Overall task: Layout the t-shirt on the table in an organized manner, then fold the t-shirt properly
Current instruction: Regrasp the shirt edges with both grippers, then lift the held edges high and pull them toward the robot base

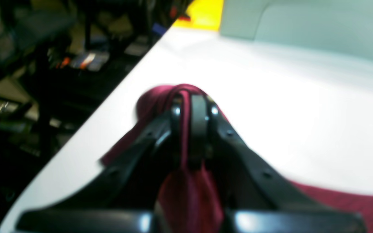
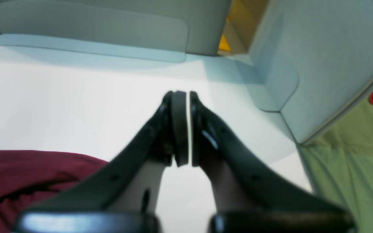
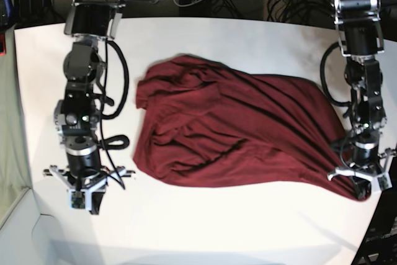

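T-shirt [image 3: 229, 131] lies rumpled on the table [image 3: 205, 228]; my left hand [image 1: 191, 106] pinches its corner, right hand [image 2: 185, 97] closed, empty. I'd pull outward, low and slow.

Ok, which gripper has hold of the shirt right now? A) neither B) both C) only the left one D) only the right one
C: the left gripper is pinched on a fold of the t-shirt, while the right gripper is shut on nothing above bare table.
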Tool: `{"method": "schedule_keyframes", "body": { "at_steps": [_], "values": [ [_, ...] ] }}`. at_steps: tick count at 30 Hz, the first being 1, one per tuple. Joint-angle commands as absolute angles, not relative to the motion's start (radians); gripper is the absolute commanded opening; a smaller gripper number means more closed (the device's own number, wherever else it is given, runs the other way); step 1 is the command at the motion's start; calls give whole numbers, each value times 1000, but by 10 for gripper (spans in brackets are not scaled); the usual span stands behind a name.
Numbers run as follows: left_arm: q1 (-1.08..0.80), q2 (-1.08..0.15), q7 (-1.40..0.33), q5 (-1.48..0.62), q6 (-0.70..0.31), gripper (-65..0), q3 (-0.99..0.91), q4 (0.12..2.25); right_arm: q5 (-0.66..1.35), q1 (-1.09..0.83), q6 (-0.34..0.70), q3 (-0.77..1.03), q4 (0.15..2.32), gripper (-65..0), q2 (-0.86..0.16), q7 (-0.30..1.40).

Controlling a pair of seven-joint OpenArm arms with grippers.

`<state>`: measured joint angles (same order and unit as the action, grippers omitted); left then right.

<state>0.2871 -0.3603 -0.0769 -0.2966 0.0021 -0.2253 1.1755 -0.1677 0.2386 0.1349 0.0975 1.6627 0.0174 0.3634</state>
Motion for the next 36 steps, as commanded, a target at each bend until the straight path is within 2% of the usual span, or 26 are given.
{"method": "schedule_keyframes", "body": {
  "at_steps": [1,4,8,12,17,20,28,36],
  "values": [
    [306,-377,-44,-298,4,-648,-229,1190,-165,263,136,93,1685,-650,16,366],
    [306,-375,-44,-298,4,-648,-226,1182,-163,257,137,59,1667,-650,21,447],
    [298,-354,-44,-298,1,-648,-231,1159,-163,254,137,-2,1583,-645,22,475],
    [285,-343,-44,-294,-1,-648,-232,1129,-163,265,137,-27,1486,-537,22,476],
    [272,-341,-42,-297,-1,-648,-226,1122,-163,328,137,-39,1337,-373,22,475],
    [262,-332,-44,-297,-1,-648,-229,1122,-162,381,139,-39,1227,-317,25,472],
    [231,-323,-44,-292,-1,-648,-231,1122,-162,522,137,-35,937,-306,50,432],
    [191,-328,-41,-292,-1,-648,-232,1122,-163,530,131,7,865,-306,42,326]
  ]
}}
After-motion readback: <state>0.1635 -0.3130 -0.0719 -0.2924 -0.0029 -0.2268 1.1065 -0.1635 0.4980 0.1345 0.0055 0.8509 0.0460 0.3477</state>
